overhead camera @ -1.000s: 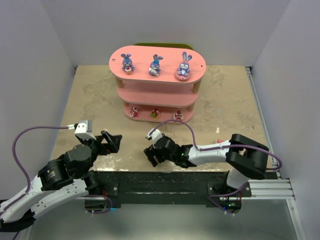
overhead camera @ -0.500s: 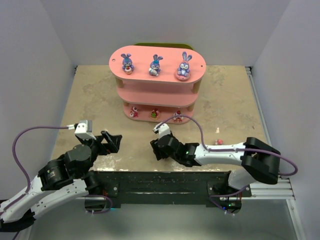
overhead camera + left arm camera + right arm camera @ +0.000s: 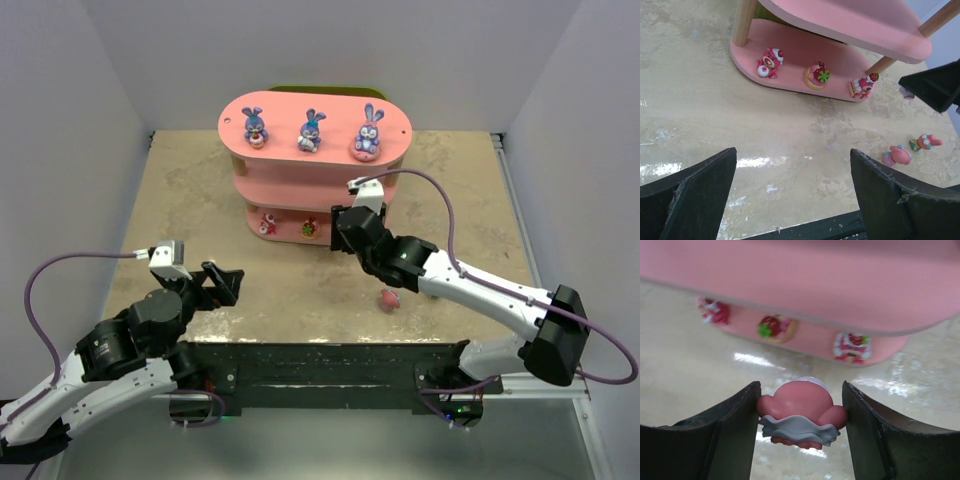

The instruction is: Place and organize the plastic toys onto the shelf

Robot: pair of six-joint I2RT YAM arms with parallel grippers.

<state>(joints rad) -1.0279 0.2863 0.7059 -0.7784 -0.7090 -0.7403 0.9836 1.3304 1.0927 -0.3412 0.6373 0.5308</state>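
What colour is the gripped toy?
The toy is pink with a pale frill; right wrist view.

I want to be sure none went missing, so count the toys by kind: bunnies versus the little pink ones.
Blue bunnies: 3
Small pink figures: 6, with 1 of them in the right gripper
Total: 9

Right hand (image 3: pixel 801 407) clamped, outstretched; left hand (image 3: pixel 792 187) spread.

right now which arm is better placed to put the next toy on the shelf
Right: the right gripper grips a pink toy close to the shelf; the left gripper is open, empty, farther back.
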